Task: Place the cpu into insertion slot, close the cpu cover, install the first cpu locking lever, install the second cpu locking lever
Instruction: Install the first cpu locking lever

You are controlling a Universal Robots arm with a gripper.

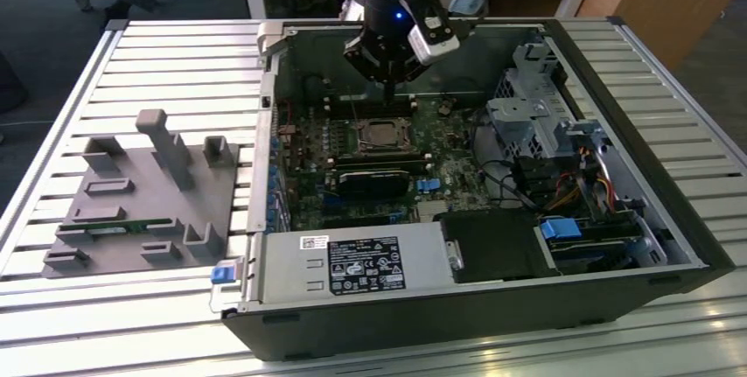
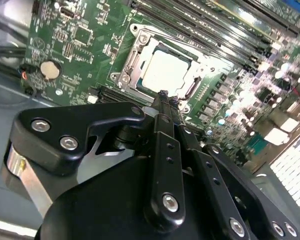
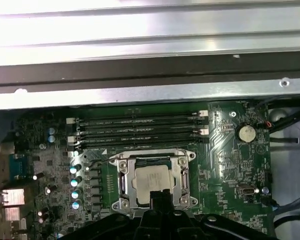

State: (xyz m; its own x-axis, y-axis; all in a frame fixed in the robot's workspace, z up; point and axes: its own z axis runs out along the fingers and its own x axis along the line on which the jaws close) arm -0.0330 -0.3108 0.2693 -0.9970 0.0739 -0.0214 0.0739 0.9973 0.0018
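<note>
The cpu [image 2: 166, 70] [image 3: 151, 182], a flat square chip with a silver-grey top, lies in the insertion slot [image 1: 380, 136] on the green motherboard. The cpu cover [image 2: 140, 52] [image 3: 124, 176], a silver frame with a square window, lies flat around the chip. My gripper [image 2: 162, 96] [image 3: 160, 199] [image 1: 389, 95] hangs just above the socket's edge, a little toward the back wall of the case. Its black fingers are shut together with nothing between them. Whether the levers beside the cover are latched cannot be made out.
Long black memory slots [image 3: 140, 127] run beside the socket, and a coin cell [image 3: 246, 133] sits nearby. A black finned block [image 1: 376, 180] lies in front of the socket. The drive cage [image 1: 537, 110], power supply [image 1: 350, 263] and case walls [image 1: 271, 132] hem the board in. A grey fixture [image 1: 146, 193] stands outside.
</note>
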